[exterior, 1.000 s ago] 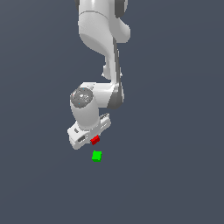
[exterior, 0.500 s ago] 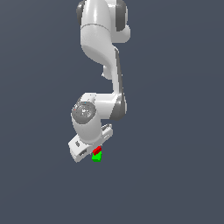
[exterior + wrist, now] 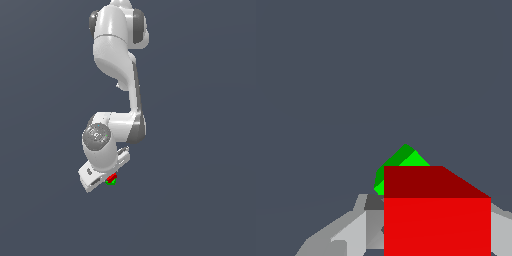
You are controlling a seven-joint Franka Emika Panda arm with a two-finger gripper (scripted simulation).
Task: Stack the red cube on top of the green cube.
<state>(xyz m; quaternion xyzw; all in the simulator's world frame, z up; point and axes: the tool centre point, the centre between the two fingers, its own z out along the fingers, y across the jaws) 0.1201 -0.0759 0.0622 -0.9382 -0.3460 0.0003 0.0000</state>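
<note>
Plain dark grey-blue background, no visible surface edge. White Panda arm [image 3: 120, 75] bent down, gripper [image 3: 111, 177] low in ext. view. Jaws closed on red cube [image 3: 437, 220], held betw. grey fingers [image 3: 351, 232]. Green cube [image 3: 401, 162] right behind/under red one, mostly hidden; touching or not, can't tell.

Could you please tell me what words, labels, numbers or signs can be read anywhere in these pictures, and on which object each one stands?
None: no readable text shows in either view.
The red cube, the green cube and the white gripper are all plain and unmarked.
</note>
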